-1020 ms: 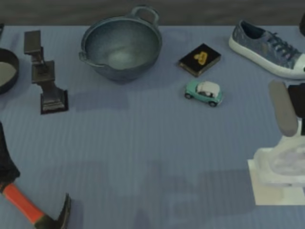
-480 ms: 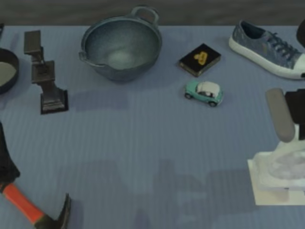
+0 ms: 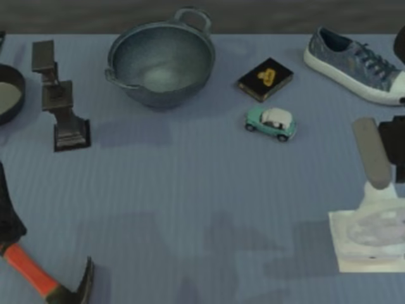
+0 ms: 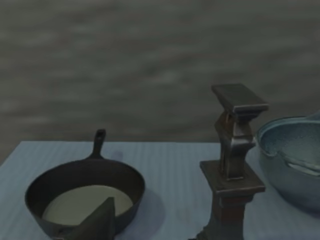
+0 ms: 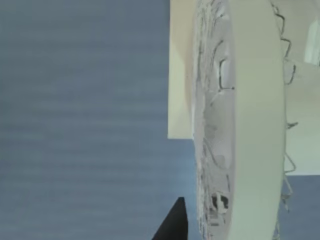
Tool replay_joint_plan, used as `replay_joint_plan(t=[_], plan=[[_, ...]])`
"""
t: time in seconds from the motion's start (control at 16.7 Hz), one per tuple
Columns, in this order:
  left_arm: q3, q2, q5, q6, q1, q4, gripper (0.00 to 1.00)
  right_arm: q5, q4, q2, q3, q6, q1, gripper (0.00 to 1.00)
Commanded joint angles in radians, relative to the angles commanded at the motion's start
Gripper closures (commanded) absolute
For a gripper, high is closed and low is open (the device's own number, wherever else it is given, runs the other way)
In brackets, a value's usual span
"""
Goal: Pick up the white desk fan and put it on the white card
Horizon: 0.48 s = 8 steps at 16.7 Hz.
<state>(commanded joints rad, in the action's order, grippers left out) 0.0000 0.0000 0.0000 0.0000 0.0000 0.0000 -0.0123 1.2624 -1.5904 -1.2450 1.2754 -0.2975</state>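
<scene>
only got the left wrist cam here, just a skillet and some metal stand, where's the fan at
observer: In the top view it is at the table's right edge: the white desk fan is over the white card.
operator: right arm anywhere near it
observer: Yes, the right gripper is close beside the fan's head.
operator: and where's my left arm sitting
observer: The left arm is at the table's left edge, by the hammer.

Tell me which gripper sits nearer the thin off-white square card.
Right. The right gripper is at the table's right edge, over the white plastic desk fan held above the off-white card. The left arm is parked at the far left edge, by the red-handled hammer.
</scene>
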Motion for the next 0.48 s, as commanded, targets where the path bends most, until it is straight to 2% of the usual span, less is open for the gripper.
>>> replay_joint_plan(t=[0.12, 0.48], plan=[[0.0, 0.0, 0.0, 0.0, 0.0, 0.0, 0.0, 0.0, 0.0, 0.0, 0.0, 0.0, 0.0, 0.02], [0.0, 0.0, 0.0, 0.0, 0.0, 0.0, 0.0, 0.0, 0.0, 0.0, 0.0, 0.0, 0.0, 0.0]])
